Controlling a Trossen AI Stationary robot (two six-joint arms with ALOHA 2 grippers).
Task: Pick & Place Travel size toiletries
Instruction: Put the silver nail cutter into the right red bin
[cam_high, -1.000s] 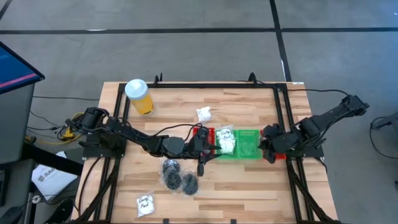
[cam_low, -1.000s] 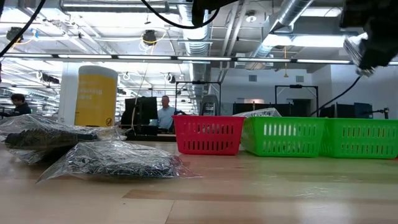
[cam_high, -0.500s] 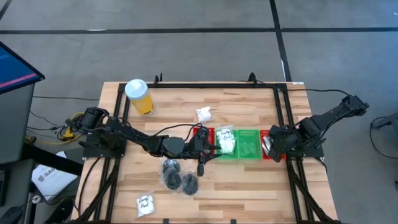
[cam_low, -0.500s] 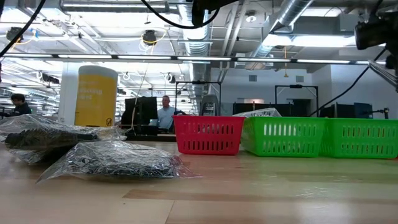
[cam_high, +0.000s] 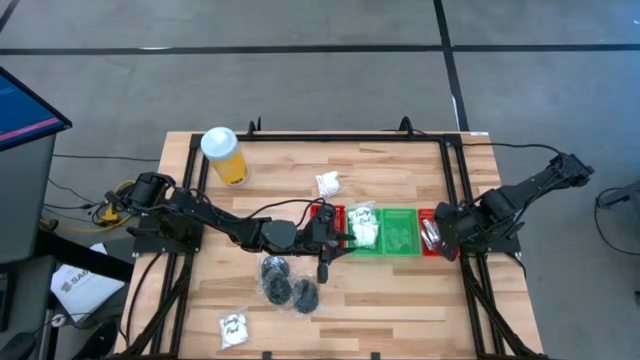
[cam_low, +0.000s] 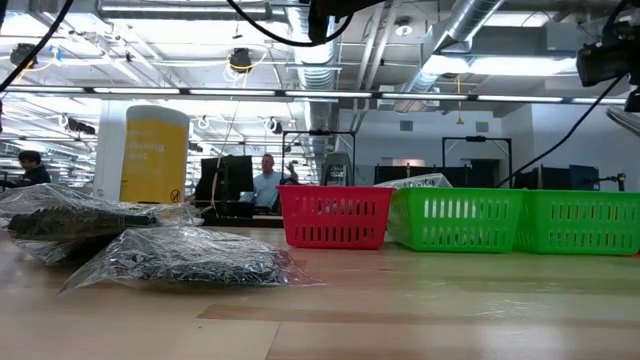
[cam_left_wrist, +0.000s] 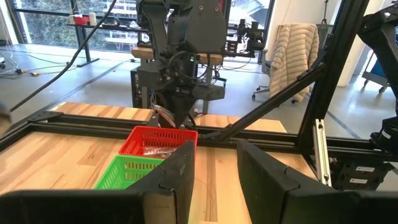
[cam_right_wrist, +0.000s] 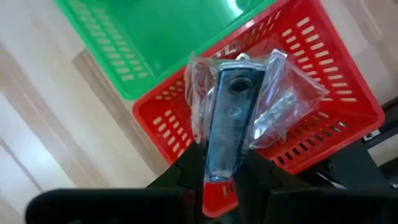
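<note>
Readable text is thin: the yellow cylinder (cam_low: 153, 155) has print on its label, too small to read in the low view. The white sachets carry dark print, also illegible.

Right tool (cam_right_wrist: 222, 163) sits over the red tray (cam_right_wrist: 323, 124) at the right end of the tray row, fingers narrow and clamped on a clear bag with a small tube (cam_right_wrist: 229, 121) inside. The bag hangs above that tray's interior; whether it touches the tray floor I can't tell. In the high view the same tool (cam_high: 432, 234) is at the far right tray (cam_high: 441, 250).

Left tool (cam_high: 322, 262) is parked at the bench (cam_high: 400, 300) centre, just beside the left red tray (cam_high: 328, 215). Fingers (cam_left_wrist: 177, 174) are part open with a gap between them, nothing in it.

Toiletries on the bench:
- white sachet (cam_high: 367, 228) in the green tray (cam_high: 400, 232), left compartment
- white sachet (cam_high: 327, 184) loose on the bench, behind the trays
- white sachet (cam_high: 234, 327) near the front edge, left
- three clear bags of black pieces (cam_high: 285, 283) clustered in front of the left tool, touching each other; closest objects in the low view (cam_low: 185, 258)

People are visible in the room behind the bench, low view.
</note>
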